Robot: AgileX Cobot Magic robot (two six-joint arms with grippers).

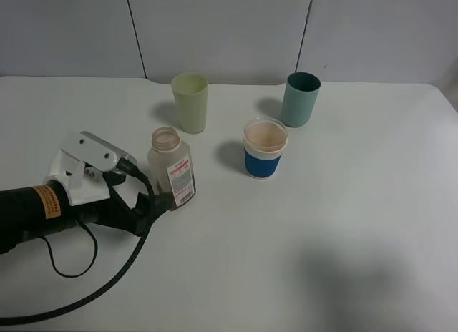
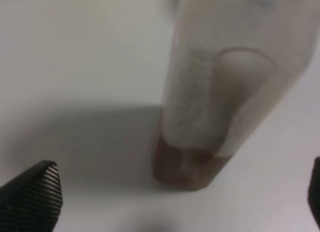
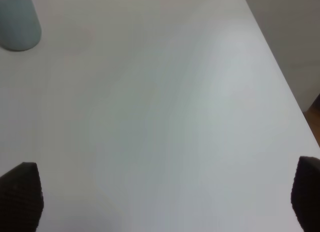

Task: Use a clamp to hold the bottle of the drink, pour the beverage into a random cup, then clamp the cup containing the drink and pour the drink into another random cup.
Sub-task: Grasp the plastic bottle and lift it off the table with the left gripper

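The bottle (image 1: 172,167) stands upright on the white table (image 1: 343,225), clear, with a white and red-pink label. A thin layer of the dark brown beverage (image 2: 185,167) lies at its base. My left gripper (image 1: 154,203), the clamp, is open just in front of the bottle (image 2: 220,82). Its dark fingertips (image 2: 35,197) stand wide to either side and touch nothing. The blue-sleeved cup (image 1: 265,149), tan inside, stands to the right of the bottle. The pale yellow-green tumbler (image 1: 190,103) stands behind the bottle. My right gripper (image 3: 165,197) hangs open over bare table.
A teal cup (image 1: 300,99) stands at the back right, and a cup (image 3: 17,22) shows at the edge of the right wrist view. The left arm's black cable (image 1: 93,289) trails across the front left of the table. The table's right edge (image 3: 280,67) is near the right gripper.
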